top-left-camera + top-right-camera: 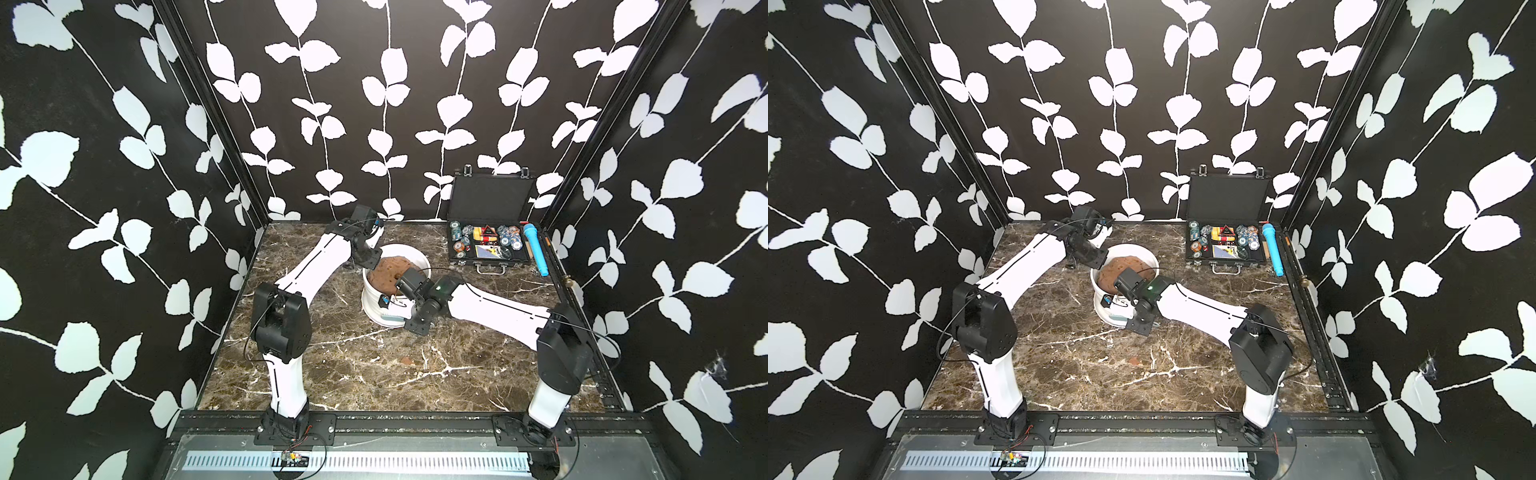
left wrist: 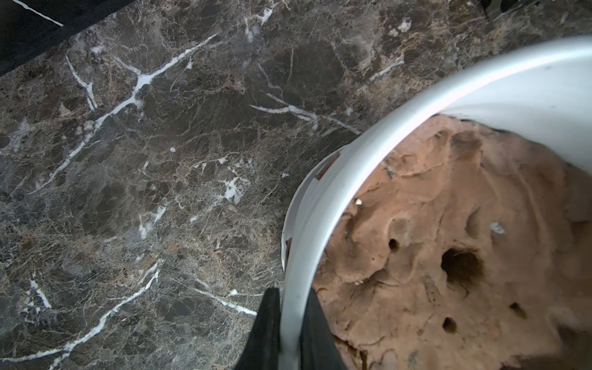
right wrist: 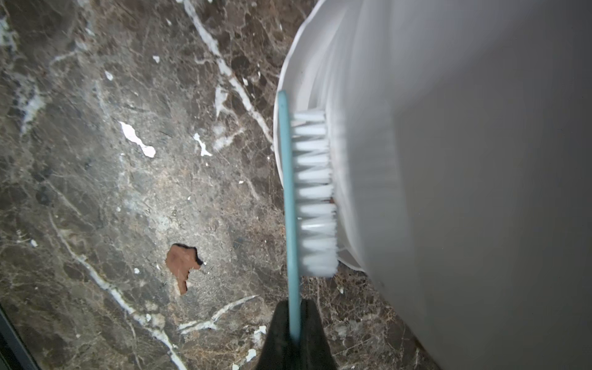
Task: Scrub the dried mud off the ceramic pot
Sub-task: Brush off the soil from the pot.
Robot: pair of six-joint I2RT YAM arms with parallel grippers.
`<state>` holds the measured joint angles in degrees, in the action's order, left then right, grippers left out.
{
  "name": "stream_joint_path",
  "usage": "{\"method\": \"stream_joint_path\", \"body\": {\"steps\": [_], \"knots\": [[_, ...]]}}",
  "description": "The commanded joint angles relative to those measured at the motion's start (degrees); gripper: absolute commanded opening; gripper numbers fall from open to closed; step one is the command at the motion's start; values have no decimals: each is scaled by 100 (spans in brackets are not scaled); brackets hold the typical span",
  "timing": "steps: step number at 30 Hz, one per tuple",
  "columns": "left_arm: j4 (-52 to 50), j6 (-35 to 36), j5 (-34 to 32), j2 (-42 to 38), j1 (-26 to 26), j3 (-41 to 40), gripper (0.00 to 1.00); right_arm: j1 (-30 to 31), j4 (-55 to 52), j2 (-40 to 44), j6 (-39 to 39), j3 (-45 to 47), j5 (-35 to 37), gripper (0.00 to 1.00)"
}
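The white ceramic pot [image 1: 420,257] [image 1: 1144,252] stands mid-table, filled with a domed brown mass [image 2: 448,224]. My left gripper [image 2: 290,307] is shut on the pot's rim [image 2: 336,198], one finger outside and one inside. Small blotches of dried mud [image 2: 328,166] cling to the outer wall below the rim. My right gripper [image 3: 294,307] is shut on the handle of a teal brush [image 3: 290,192], whose white bristles [image 3: 315,192] press against the pot's near wall [image 3: 448,160]. A loose mud flake [image 3: 182,262] [image 1: 409,360] lies on the table in front of the pot.
An open black case of chips [image 1: 490,245] and a blue cylindrical object [image 1: 537,249] lie at the back right. The brown marble table [image 1: 374,386] is closed in by black leaf-patterned walls on three sides. Both arms reach in from the front rail.
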<state>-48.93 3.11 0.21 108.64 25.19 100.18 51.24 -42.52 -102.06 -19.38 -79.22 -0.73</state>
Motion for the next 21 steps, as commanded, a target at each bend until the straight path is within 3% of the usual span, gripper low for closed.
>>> {"method": "stream_joint_path", "body": {"steps": [1,12,21], "knots": [[48,252,247,-1,-32,203,0,-72,-214,79,229,295,481,0],[-179,1022,27,150,-41,639,2,-168,-317,1455,-174,1215,-126,0],[-609,1181,-19,429,-108,1588,34,-373,-96,1796,-600,1269,-523,0]]}}
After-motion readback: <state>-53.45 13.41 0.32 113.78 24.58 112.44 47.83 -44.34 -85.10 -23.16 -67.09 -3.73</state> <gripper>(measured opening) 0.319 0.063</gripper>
